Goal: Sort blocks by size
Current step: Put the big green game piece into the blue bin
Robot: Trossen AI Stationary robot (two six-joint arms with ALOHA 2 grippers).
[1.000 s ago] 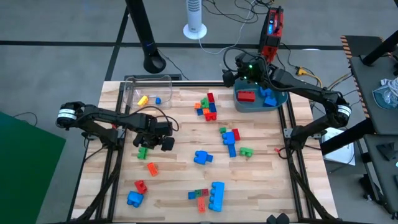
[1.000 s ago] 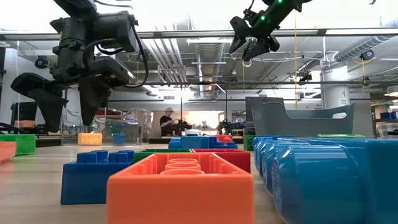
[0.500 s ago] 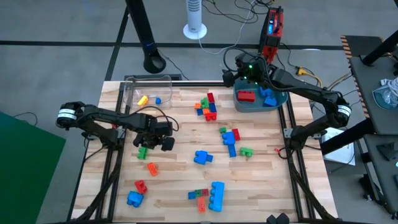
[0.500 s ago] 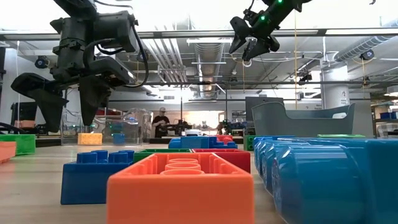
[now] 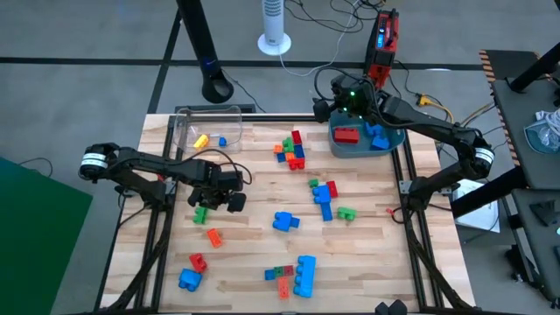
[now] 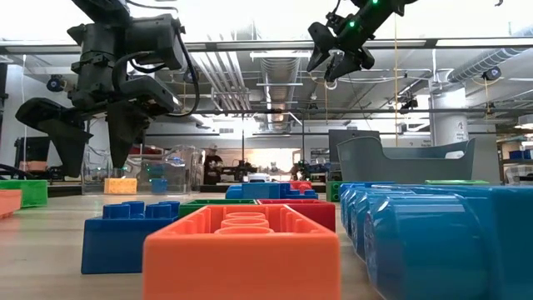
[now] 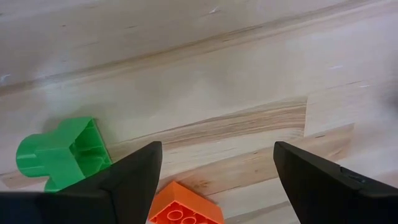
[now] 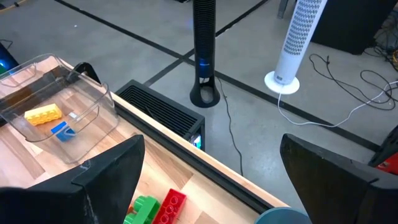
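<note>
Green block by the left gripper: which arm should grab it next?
Left. The left gripper hangs open right beside the green block, while the right gripper is up at the teal tub, across the table.

1. Most blocks (image 5: 325, 194) lie scattered on the wood: a mixed far cluster (image 5: 290, 150), a blue, red and green group at centre-right.
2. A chunky blue brick (image 5: 285, 222) sits mid-table; a long blue one (image 5: 304, 276) lies near the front edge (studs sideways).
3. At left: green (image 5: 201, 213), orange (image 5: 213, 236), red (image 5: 198, 261), blue (image 5: 189, 279).
4. A yellow brick (image 5: 200, 141) and a tiny blue one (image 5: 222, 141) lie far left; red (image 5: 346, 135) and blue (image 5: 378, 139) far right.
</note>
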